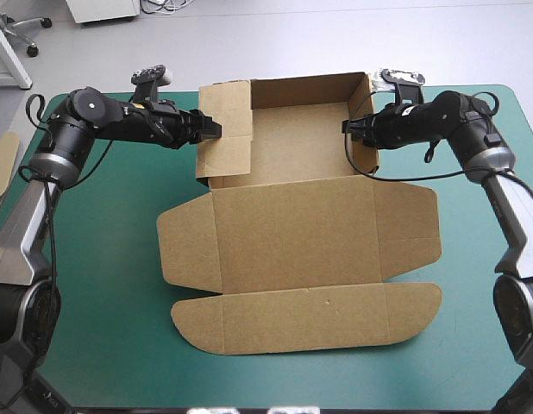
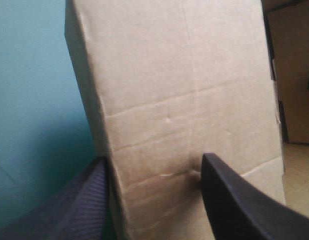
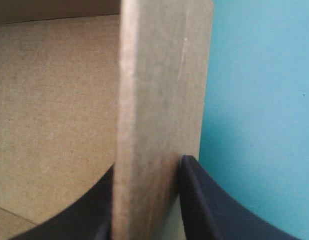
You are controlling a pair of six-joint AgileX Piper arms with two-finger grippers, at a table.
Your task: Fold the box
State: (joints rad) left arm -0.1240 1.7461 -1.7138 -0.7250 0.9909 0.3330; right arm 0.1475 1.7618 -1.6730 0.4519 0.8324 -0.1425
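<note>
Partly cut off: the arms.

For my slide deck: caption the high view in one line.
The left hand is closing on and the right hand pinches opposite raised walls of the brown box, its lid flat on the teal-green table.

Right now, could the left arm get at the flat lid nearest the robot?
Probably yes, but not freely: the left gripper is closing on the raised left wall and must back off first. The lid lies flat on the teal-green cover, nothing across the way.
</note>
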